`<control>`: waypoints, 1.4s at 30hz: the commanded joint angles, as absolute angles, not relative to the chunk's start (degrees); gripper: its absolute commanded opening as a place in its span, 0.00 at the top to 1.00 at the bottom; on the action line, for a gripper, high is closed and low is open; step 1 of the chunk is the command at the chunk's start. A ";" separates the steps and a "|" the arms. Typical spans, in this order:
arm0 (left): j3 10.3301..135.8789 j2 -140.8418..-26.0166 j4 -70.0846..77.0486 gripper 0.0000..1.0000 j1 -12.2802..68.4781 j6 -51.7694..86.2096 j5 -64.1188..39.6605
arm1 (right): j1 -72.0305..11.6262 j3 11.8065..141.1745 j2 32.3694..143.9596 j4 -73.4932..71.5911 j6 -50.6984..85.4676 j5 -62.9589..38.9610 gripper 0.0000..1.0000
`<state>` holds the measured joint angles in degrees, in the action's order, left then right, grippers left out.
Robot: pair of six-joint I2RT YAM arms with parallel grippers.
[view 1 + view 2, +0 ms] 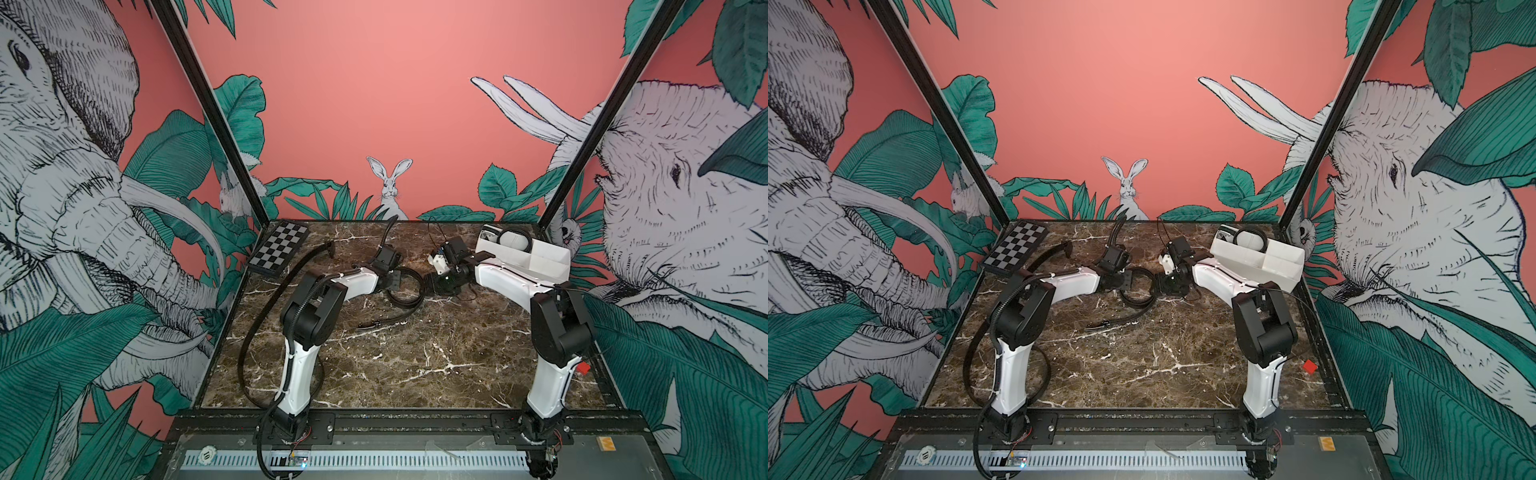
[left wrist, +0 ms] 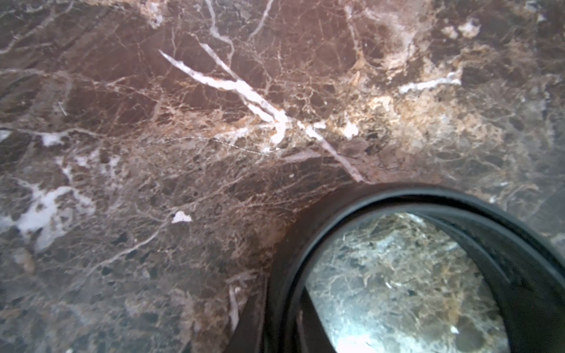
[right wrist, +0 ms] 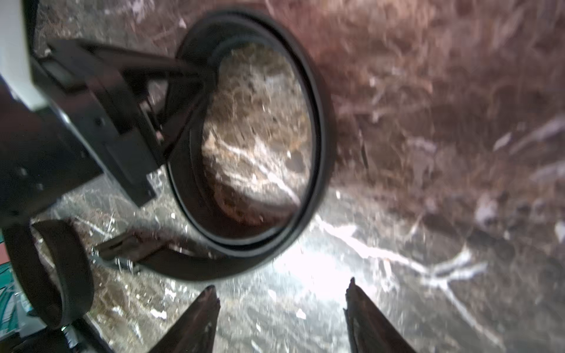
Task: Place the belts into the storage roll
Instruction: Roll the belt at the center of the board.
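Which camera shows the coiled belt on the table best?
The right wrist view: the belt shows its whole coil and buckle end, slightly blurred. In both top views it is small; the left wrist view catches only an arc.

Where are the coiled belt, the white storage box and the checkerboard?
coiled belt [image 3: 325, 131]: right wrist view, the ring's outer band.
white storage box [image 1: 544, 270]: in a top view, its front wall.
checkerboard [image 1: 279, 247]: in a top view, its middle.
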<state>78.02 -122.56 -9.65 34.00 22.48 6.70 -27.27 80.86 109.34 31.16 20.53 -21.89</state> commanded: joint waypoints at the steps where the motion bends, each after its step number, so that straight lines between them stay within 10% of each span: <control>1: 69.08 -138.42 -35.46 0.84 35.60 23.54 -3.41 | -28.05 83.64 114.85 31.83 19.90 -18.85 0.35; 7: 68.83 -138.24 -35.26 0.84 36.60 22.69 -4.65 | -29.77 88.05 121.55 34.14 19.07 -14.56 0.43; 16: 65.71 -133.18 -33.08 0.65 37.91 21.59 -8.54 | -30.94 86.88 122.37 41.82 18.25 -7.77 1.00; 30: 61.25 -103.30 -31.65 0.01 38.10 25.74 -7.10 | -31.64 84.38 120.59 44.60 18.14 -6.49 1.00; 42: 53.88 -86.50 -26.72 0.01 45.09 21.95 -3.47 | -32.67 84.02 119.79 45.49 17.30 -6.20 1.00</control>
<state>55.46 -89.62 -26.52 43.24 23.86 -3.84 -32.18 86.41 119.13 39.44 18.48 -8.08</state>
